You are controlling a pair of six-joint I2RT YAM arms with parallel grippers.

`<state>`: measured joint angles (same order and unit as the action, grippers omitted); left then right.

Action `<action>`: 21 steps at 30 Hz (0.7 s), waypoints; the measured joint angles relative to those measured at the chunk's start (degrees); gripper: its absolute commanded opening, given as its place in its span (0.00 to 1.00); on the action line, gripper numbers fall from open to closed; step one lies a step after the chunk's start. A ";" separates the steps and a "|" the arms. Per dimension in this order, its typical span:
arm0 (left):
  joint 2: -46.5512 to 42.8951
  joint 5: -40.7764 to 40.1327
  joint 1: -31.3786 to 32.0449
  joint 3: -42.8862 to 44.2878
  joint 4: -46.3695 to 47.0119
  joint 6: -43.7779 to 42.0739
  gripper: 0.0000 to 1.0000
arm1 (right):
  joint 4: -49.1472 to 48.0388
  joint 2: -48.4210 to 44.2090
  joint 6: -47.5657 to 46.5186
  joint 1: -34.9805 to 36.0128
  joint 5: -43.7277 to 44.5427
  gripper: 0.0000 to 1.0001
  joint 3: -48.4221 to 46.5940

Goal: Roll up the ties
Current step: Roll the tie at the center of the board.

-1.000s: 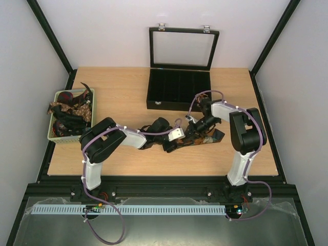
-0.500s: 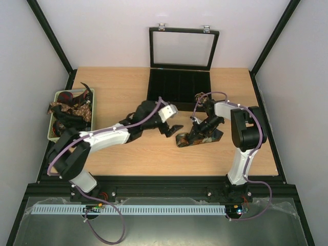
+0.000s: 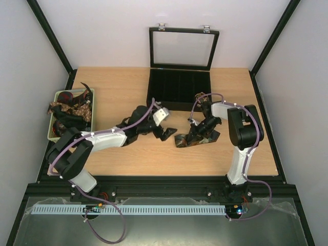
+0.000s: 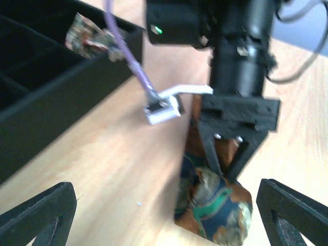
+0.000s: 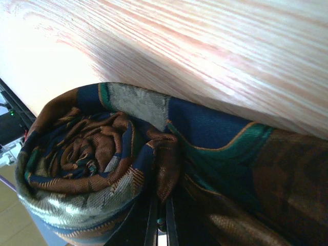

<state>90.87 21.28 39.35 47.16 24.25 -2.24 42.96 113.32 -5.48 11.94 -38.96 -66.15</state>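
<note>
A patterned tie (image 3: 183, 140) in brown, blue and green lies on the table right of centre. In the right wrist view one end is rolled into a coil (image 5: 84, 154). My right gripper (image 3: 197, 131) is shut on the tie's fabric beside the coil (image 5: 161, 207). The left wrist view shows it from the front (image 4: 228, 173), standing on the tie (image 4: 215, 205). My left gripper (image 3: 166, 133) is open and empty, just left of the tie and apart from it, with its fingers (image 4: 38, 215) spread wide. More ties (image 3: 72, 110) are piled in the basket.
The pale green basket (image 3: 66, 139) sits at the table's left edge. The black compartmented box (image 3: 169, 105) stands behind the grippers with its glass lid (image 3: 180, 48) up. A patterned roll (image 4: 89, 38) lies in one of its compartments.
My left arm has stretched out and its gripper has come off the tie, ending just left of it. The tie now looks shorter. My right gripper has stayed on it.
</note>
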 measured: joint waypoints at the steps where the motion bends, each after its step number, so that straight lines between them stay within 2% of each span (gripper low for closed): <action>1: 0.37 0.42 0.61 -1.01 0.44 -0.37 0.99 | -0.11 0.35 0.20 0.35 -0.26 0.01 0.02; 11: 14.03 4.46 6.14 -4.92 9.94 -8.81 0.98 | -0.61 2.58 0.98 1.75 -4.04 0.01 -0.09; 14: 16.46 4.85 7.04 -4.76 11.56 -9.86 0.91 | -0.61 2.84 1.03 1.90 -4.42 0.01 -0.20; 16: 18.47 4.83 7.43 -4.02 12.92 -10.32 0.81 | -0.63 2.95 1.03 1.97 -4.63 0.01 -0.22; 21: 21.57 4.59 8.04 -2.23 14.56 -10.45 0.66 | -0.63 2.97 1.09 1.97 -4.70 0.02 -0.22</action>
<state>112.44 25.87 47.40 44.93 38.81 -12.69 42.33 116.29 -4.38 13.91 -43.66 -66.37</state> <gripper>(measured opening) 0.738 0.019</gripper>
